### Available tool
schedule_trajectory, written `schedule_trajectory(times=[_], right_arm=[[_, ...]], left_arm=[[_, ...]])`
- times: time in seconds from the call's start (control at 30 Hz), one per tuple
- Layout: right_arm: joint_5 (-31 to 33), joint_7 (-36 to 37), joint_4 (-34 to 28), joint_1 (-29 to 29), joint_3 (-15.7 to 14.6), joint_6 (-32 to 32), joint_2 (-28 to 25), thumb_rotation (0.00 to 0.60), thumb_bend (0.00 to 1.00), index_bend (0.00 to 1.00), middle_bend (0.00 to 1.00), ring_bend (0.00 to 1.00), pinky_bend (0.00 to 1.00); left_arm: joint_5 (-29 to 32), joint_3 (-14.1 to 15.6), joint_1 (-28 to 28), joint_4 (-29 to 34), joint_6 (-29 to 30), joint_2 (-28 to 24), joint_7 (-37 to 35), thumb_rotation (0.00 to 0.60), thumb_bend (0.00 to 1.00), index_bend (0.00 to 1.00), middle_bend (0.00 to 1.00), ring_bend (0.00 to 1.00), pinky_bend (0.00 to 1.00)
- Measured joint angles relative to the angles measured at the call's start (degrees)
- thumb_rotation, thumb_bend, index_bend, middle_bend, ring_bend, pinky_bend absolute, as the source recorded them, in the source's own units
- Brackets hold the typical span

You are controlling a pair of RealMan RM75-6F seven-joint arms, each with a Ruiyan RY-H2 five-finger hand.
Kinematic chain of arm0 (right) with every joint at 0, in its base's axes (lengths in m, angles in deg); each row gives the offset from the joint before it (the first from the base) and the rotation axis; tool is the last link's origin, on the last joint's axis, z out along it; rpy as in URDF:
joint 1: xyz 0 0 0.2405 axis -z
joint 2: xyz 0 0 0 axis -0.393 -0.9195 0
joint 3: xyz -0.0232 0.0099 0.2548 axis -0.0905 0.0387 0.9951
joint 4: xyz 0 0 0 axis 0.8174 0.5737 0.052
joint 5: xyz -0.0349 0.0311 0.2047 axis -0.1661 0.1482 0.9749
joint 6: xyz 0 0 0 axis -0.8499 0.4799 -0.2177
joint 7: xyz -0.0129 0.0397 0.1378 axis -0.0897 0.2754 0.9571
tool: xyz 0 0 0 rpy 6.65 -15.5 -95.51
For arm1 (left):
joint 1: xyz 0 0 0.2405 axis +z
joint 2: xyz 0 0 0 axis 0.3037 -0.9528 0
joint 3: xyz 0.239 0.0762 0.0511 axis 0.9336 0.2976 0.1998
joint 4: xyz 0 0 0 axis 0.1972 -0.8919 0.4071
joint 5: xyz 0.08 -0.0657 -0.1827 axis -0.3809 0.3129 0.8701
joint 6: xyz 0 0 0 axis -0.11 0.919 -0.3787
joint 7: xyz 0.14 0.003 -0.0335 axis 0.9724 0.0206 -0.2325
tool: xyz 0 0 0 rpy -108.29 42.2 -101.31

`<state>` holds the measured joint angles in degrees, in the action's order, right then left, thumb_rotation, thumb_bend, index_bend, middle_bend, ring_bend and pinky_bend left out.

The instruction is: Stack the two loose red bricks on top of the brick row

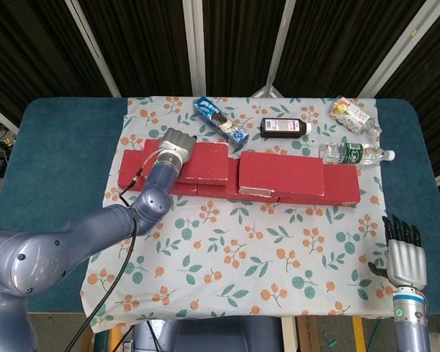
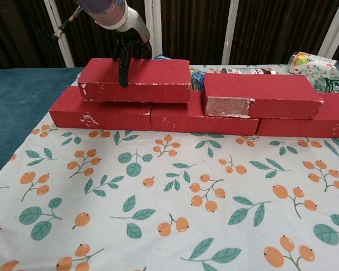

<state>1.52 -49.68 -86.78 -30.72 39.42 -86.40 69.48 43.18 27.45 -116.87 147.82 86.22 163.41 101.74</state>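
While the left hand (image 1: 177, 144) grips the left-hand upper brick (image 2: 137, 79) from above, with dark fingers (image 2: 123, 69) reaching down over its near face, that brick is held just above the brick row (image 2: 198, 117), spanning the seam between the row's first and second bricks. Just to its three o'clock, with a narrow gap between them, the second upper brick (image 2: 262, 94) rests on the row, its near face chipped white. The right hand (image 1: 405, 257) hangs apart from everything at the table's five o'clock corner, holding nothing, fingers straight and slightly spread. On the floral cloth (image 1: 242, 257) behind the row, toward twelve o'clock, lie a blue snack packet (image 1: 220, 123), a dark bottle with a pale label (image 1: 284, 127), a clear water bottle with a green label (image 1: 356, 154) and a small carton (image 1: 352, 115); none of their writing can be read.
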Motion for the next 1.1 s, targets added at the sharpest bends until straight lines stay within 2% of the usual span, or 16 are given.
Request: schedule_trajectory(times=[0.23, 1.1], right_arm=[[0.06, 0.14, 0.01, 0.01, -0.06, -0.24, -0.06, 0.600, 0.20, 0.00, 0.00, 0.00, 0.00], [0.21, 1.19, 0.25, -0.08, -0.15, -0.21, -0.62, 0.600, 0.20, 0.00, 0.00, 0.00, 0.00]], left_arm=[[1.95, -1.01, 0.08, -0.43, -0.04, 0.48, 1.99, 0.600, 0.07, 0.23, 0.32, 0.19, 0.24], [3.07, -6.40, 1.42, -3.25, 1.42, 3.79, 7.00, 0.600, 0.07, 0.24, 0.32, 0.19, 0.24]])
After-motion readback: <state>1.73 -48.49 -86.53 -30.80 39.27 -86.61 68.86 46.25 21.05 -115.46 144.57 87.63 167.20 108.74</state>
